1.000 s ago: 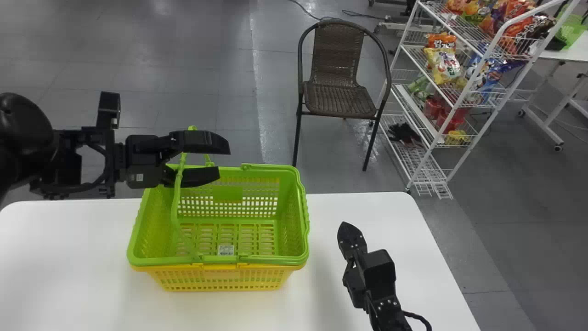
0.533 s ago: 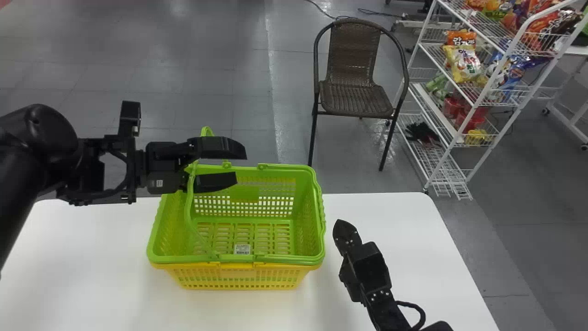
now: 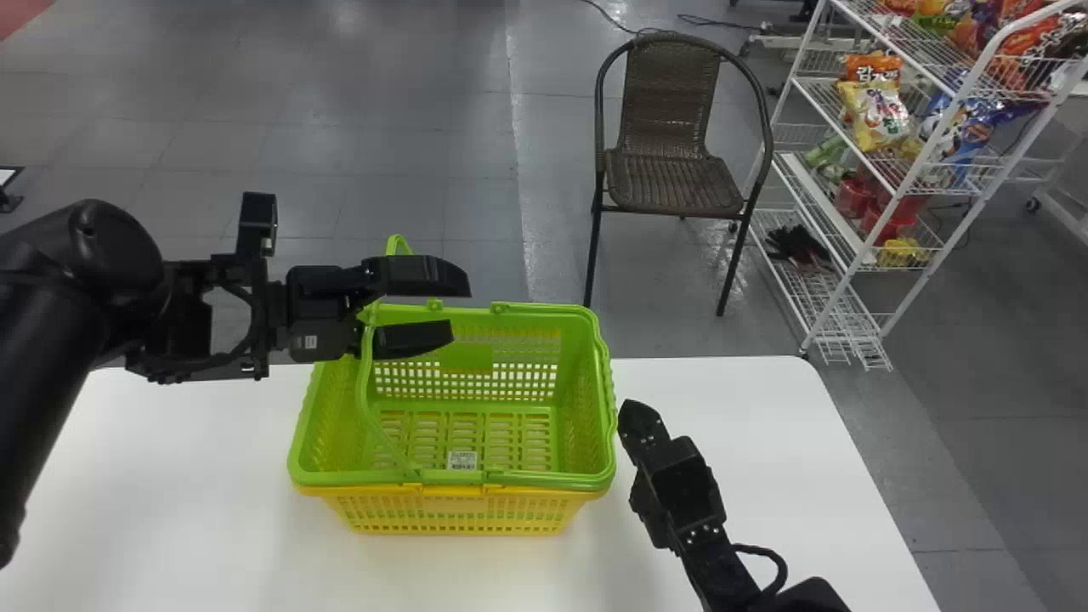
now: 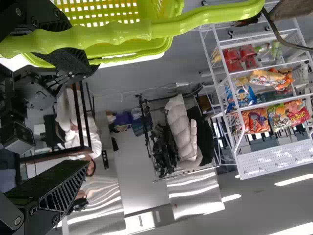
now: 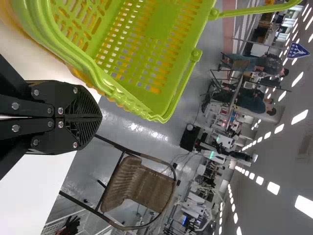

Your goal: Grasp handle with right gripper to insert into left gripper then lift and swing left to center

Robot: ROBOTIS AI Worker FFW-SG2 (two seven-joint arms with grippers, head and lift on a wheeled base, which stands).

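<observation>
The wavy, bumpy green handle (image 3: 363, 387) stands raised at the left side of the latticed green basket (image 3: 544, 482), nested in a yellow one (image 3: 459, 518) on the white table (image 3: 765, 510). In the left wrist view it crosses in front of one finger of the left gripper (image 3: 459, 308), whose jaws are spread. The right gripper (image 3: 631, 413), its jaws pressed together, has come nearer the basket's right side than before. Beyond stand a woven brown chair (image 3: 671, 183) and a wire rack (image 3: 820, 208).
</observation>
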